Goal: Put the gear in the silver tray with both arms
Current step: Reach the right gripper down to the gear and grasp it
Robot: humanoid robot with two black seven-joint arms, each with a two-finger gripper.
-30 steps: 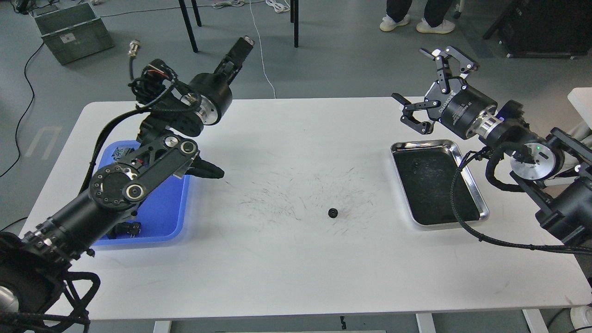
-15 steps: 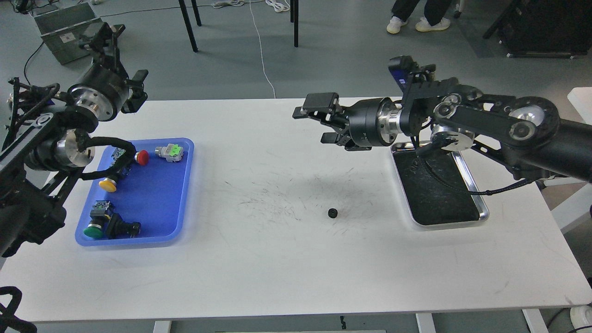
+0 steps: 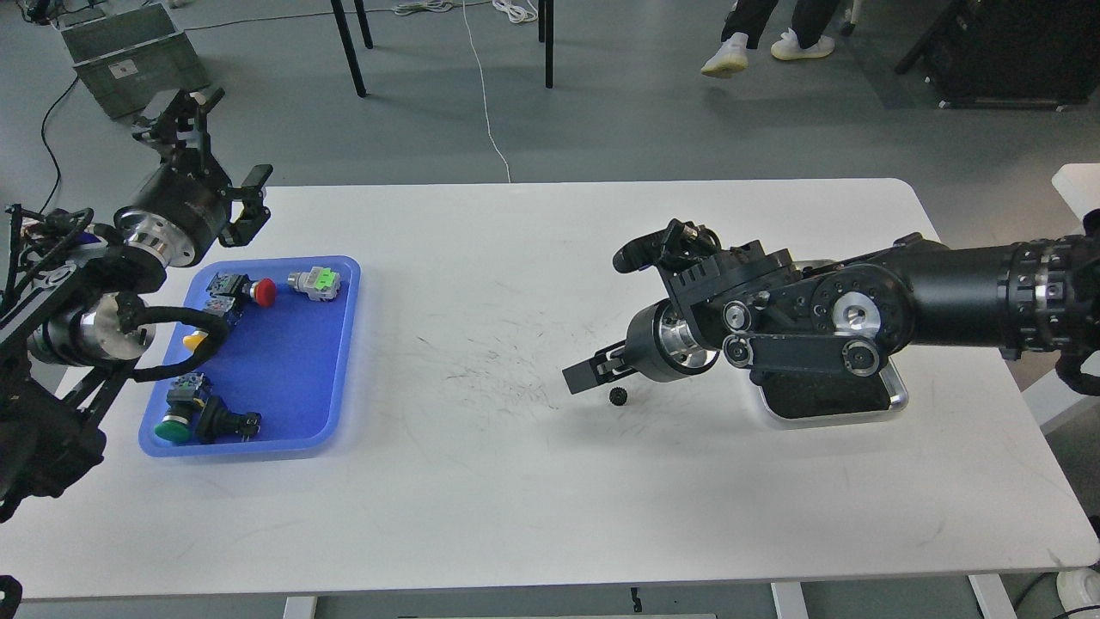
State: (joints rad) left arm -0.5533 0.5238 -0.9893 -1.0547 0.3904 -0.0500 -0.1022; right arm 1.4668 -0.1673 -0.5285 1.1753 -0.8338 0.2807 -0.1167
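Observation:
The small black gear [image 3: 617, 395] lies on the white table [image 3: 533, 499], left of the silver tray [image 3: 896, 398]. My right arm reaches across the tray and hides most of it; only its near rim and a strip of its dark bottom show. My right gripper [image 3: 591, 376] points left and down, right above the gear and close to it. Only one dark finger [image 3: 577, 378] shows, so its opening is unclear. My left gripper [image 3: 206, 142] is open and empty, raised over the table's far left corner, behind the blue tray.
A blue plastic tray [image 3: 339, 361] at the left holds several push buttons and switches. Dark scuff marks cover the table's middle. Beyond the table are chair legs, a grey crate [image 3: 129, 56] and a person's feet.
My right arm swung down and left from above the silver tray's far end to just over the gear. My left gripper moved well to the left. The gear has not moved.

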